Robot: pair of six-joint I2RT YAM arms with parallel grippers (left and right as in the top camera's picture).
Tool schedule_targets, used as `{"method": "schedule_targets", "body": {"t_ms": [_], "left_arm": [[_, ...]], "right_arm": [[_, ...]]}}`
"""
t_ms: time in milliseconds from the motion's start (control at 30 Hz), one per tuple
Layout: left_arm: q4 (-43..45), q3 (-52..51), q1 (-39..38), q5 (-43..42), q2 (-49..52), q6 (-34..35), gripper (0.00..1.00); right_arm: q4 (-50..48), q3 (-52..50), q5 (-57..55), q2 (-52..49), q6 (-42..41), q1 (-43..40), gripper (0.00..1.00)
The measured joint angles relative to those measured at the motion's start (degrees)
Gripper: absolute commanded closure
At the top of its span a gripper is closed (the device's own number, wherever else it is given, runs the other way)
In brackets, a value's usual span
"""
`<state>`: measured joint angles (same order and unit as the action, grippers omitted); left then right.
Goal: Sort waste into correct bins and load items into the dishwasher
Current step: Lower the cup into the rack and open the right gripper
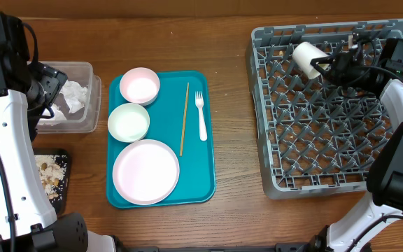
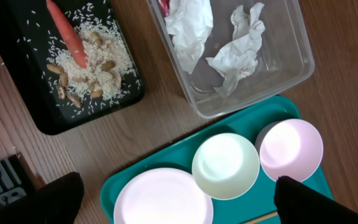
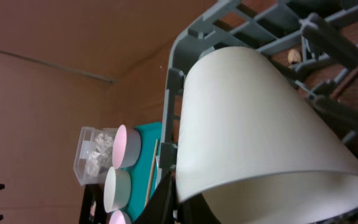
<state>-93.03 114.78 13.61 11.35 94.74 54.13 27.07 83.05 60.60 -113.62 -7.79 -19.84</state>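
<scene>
My right gripper (image 1: 325, 67) is shut on the rim of the white cup (image 1: 305, 57), which it holds on its side over the back left of the grey dish rack (image 1: 313, 140). In the right wrist view the cup (image 3: 260, 124) fills the frame, a dark finger (image 3: 166, 202) pinching its rim. My left gripper (image 2: 179, 205) hangs open and holds nothing, above the clear tub (image 2: 229, 56). On the teal tray (image 1: 201, 182) lie the plate (image 1: 145, 171), two bowls (image 1: 139, 85) (image 1: 128, 122), a fork (image 1: 201, 115) and a stick (image 1: 184, 117).
The clear tub (image 1: 82, 70) holds crumpled napkins (image 2: 241, 46) and a red wrapper (image 2: 163, 5). In the black tray (image 2: 23, 93) lie rice, nuts and a carrot (image 2: 67, 34). Bare wooden table separates the teal tray from the rack.
</scene>
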Motion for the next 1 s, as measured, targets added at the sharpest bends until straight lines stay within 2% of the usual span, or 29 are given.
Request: {"method": "schedule_targets", "body": {"t_ms": [567, 800, 1000], "left_arm": [[0.0, 0.0, 0.0, 0.0, 0.0, 0.0, 0.00], [0.0, 0.0, 0.0, 0.0, 0.0, 0.0, 0.00], [0.0, 0.0, 0.0, 0.0, 0.0, 0.0, 0.00]], "right_arm": [[-2.0, 0.0, -1.6, -0.3, 0.3, 2.6, 0.96], [-0.4, 0.0, -4.5, -0.3, 0.5, 2.6, 0.91], [2.6, 0.0, -8.8, -0.3, 0.5, 2.7, 0.83]]}}
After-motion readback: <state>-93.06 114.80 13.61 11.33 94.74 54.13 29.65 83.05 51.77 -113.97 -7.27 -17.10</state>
